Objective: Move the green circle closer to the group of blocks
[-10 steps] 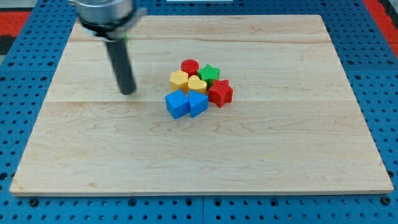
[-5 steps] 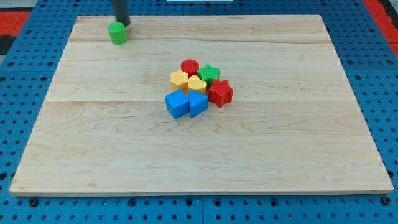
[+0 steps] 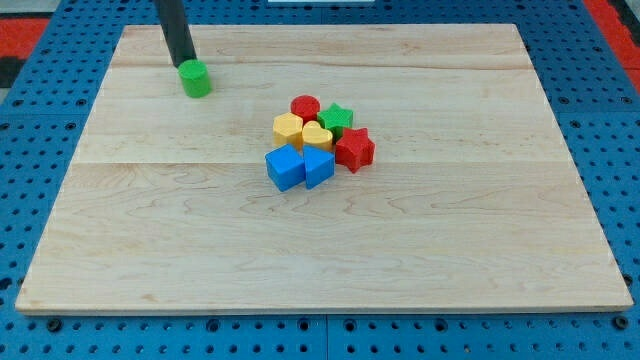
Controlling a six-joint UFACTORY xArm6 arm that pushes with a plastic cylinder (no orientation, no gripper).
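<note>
The green circle [image 3: 196, 78] stands near the board's top left. My tip [image 3: 184, 64] is right at its upper-left side, touching or nearly touching it. The group of blocks lies in the board's middle: a red circle [image 3: 305, 106], a green star [image 3: 337, 118], a yellow block [image 3: 288, 127], a yellow heart [image 3: 317, 135], a red star [image 3: 354, 149], a blue cube [image 3: 285, 167] and a second blue block [image 3: 319, 165]. The green circle is well apart from the group, up and to the view's left.
The wooden board [image 3: 450, 230] lies on a blue pegboard surface [image 3: 610, 120]. A red area [image 3: 25, 35] shows at the view's top left corner.
The green circle has slid down and slightly right, towards the group. My tip has followed it down from the board's top edge. The group has not moved.
</note>
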